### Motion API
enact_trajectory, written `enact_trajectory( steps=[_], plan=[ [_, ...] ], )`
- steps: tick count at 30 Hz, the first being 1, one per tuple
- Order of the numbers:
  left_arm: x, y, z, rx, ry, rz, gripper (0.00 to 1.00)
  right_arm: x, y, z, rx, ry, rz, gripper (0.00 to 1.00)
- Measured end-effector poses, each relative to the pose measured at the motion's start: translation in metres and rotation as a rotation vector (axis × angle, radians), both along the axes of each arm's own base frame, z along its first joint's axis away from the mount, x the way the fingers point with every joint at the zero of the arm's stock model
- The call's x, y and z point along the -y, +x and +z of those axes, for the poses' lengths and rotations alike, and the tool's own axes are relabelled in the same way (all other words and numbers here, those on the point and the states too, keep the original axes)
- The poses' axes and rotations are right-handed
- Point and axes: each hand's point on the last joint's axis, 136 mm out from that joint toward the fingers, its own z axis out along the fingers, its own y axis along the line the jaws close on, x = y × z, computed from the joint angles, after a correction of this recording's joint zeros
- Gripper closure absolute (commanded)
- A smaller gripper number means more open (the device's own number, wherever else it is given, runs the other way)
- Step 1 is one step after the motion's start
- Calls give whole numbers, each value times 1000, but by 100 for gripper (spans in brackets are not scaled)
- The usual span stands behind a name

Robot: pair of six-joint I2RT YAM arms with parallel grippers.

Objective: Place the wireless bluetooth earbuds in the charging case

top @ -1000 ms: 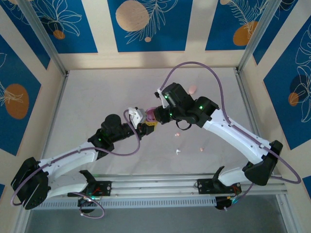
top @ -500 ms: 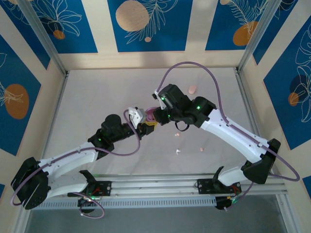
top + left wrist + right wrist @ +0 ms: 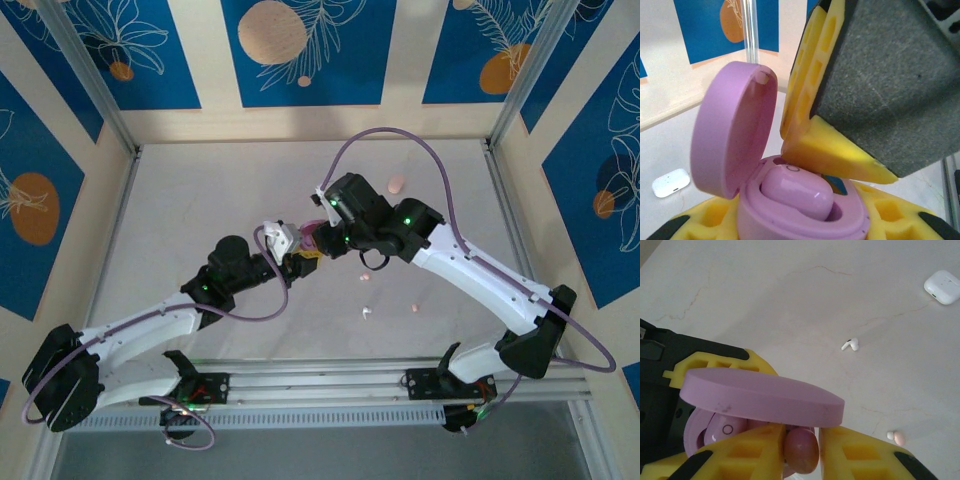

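Closest to the arm bases, a white earbud (image 3: 366, 312) and a peach-pink bud (image 3: 414, 305) lie loose on the table (image 3: 200, 200), toward its near edge. Mid-table, the left gripper (image 3: 303, 258) is clamped around the base of the purple charging case (image 3: 805, 222). The lid (image 3: 762, 397) is tipped up and one pale purple earbud (image 3: 795, 195) is seated inside. The right gripper (image 3: 801, 440) reaches in from the far-right side, its fingers nearly together and pinching the second purple bud (image 3: 801, 452), whose long axis runs along the fingers. That bud hangs under the lid's edge, just beside the seated one, so I'd judge the free well lies directly below it and a short push down is needed. A pink case (image 3: 397, 185) sits toward the far edge.
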Motion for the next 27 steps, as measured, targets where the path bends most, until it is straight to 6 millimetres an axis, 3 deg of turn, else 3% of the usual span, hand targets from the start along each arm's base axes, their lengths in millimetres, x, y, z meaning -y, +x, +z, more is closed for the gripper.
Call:
enact_trajectory(
  steps=[27],
  plan=[
    [0,0,7,15,-25,0,67,4,-11,13,-97,203,20,63]
  ],
)
